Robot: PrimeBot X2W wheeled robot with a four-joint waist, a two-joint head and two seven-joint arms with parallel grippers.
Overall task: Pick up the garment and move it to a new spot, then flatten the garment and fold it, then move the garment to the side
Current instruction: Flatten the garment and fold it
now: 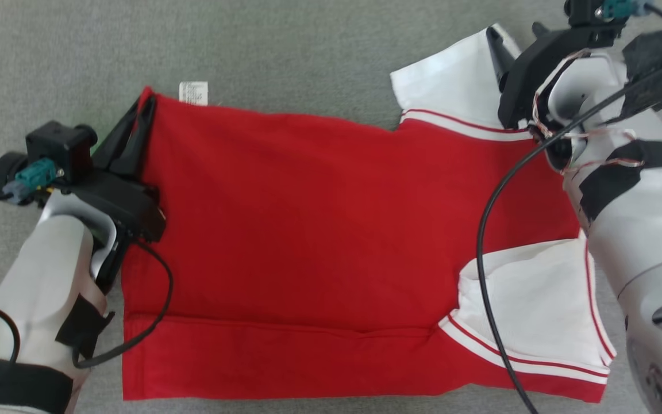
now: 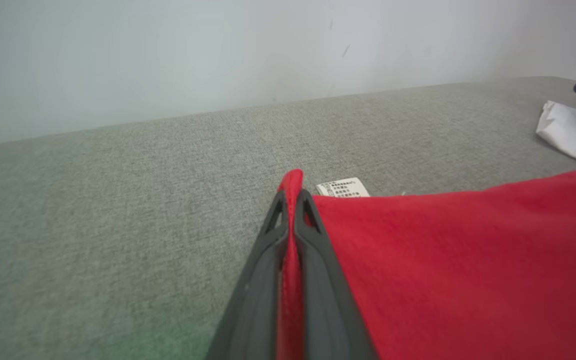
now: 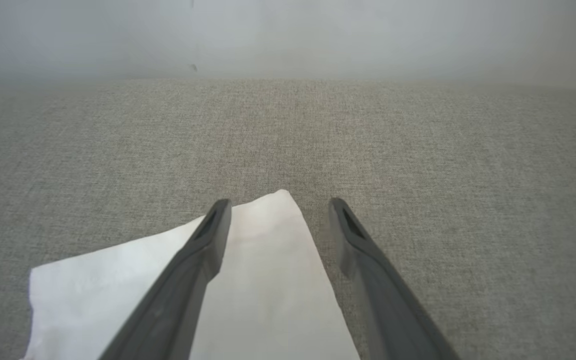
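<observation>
Garment (image 1: 308,230), red w/ white sleeves, lies spread flat on the grey surface (image 1: 308,46). Its long axis runs left-right across the head view, hem end at the robot's left & sleeve end at its right. Beyond the far edge there's bare surface up to a pale wall (image 2: 168,60), plus more bare surface left of the hem. Near edge sits close to the bottom of the head view, w/ a crease running parallel just inside it. Left tool (image 1: 145,106) is clamped on the far-left corner, red cloth pinched btwn its fingers, a small white label (image 1: 193,92) just beside the tips. Right tool (image 1: 514,30) is spread open at the far sleeve (image 1: 451,80), one finger over white cloth, the other past its edge over grey. Near sleeve (image 1: 532,310) lies at the near-right corner.
</observation>
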